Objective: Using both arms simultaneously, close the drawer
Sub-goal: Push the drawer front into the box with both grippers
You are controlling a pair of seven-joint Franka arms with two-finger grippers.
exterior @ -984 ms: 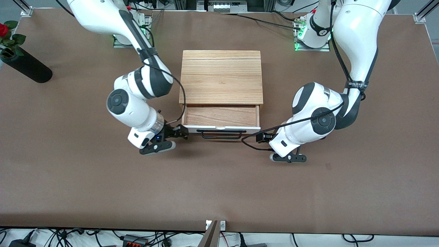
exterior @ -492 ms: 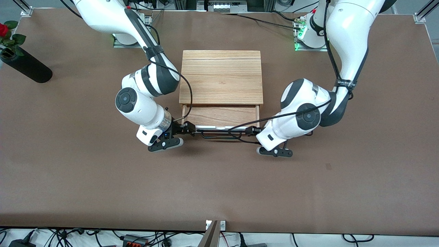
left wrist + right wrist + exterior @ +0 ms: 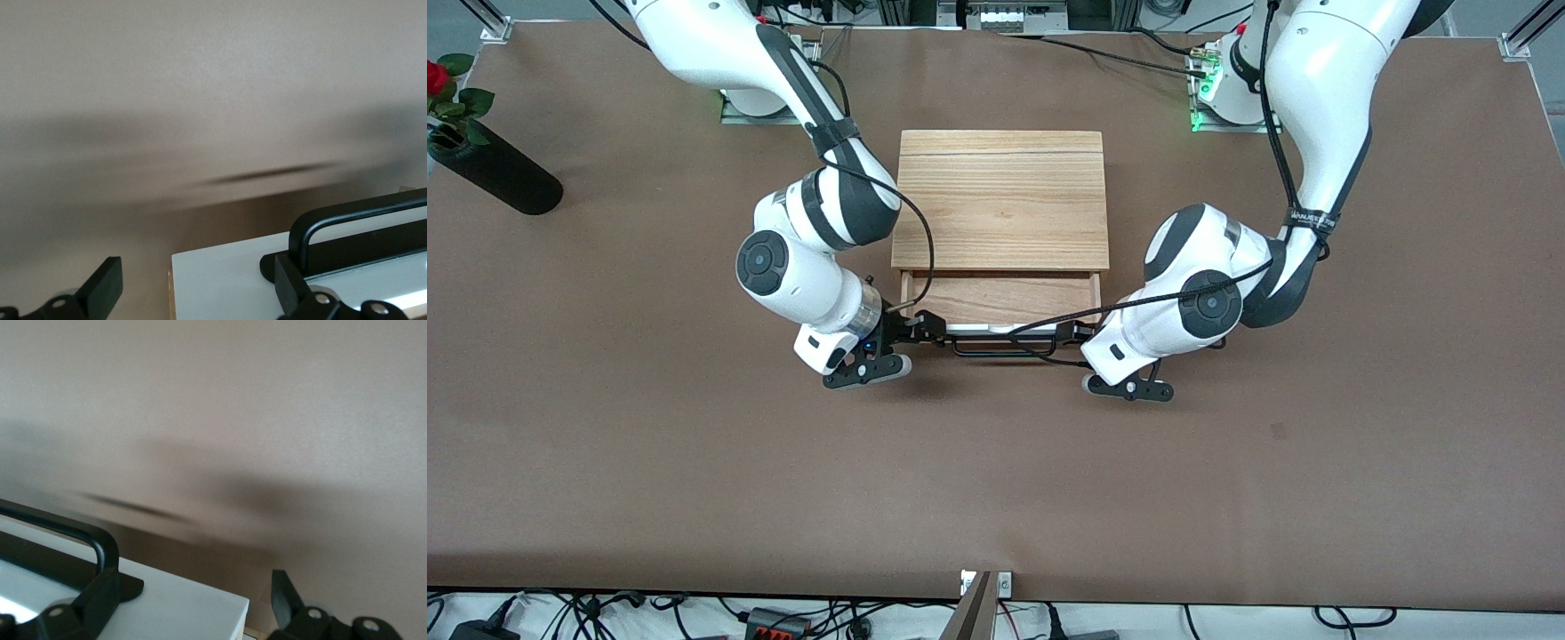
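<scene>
The drawer [image 3: 1000, 300] stands partly open from the oak-grain box [image 3: 1000, 200], its white front panel [image 3: 1005, 329] and black bar handle [image 3: 1000, 351] facing the front camera. My left gripper [image 3: 1080, 334] is open at the panel's end toward the left arm. In the left wrist view the left gripper [image 3: 197, 293] straddles the panel's corner [image 3: 227, 280], beside the handle [image 3: 347, 217]. My right gripper [image 3: 920, 331] is open at the panel's other end. In the right wrist view the right gripper [image 3: 193, 600] straddles that corner [image 3: 180, 610], next to the handle [image 3: 73, 527].
A black vase [image 3: 494, 169] with a red rose lies at the right arm's end of the table. The brown table [image 3: 996, 480] stretches from the drawer toward the front camera. Cables hang along its near edge.
Both arms have swung inward from beside the drawer until their grippers reach the two ends of the front panel. The panel sits slightly closer to the box.
</scene>
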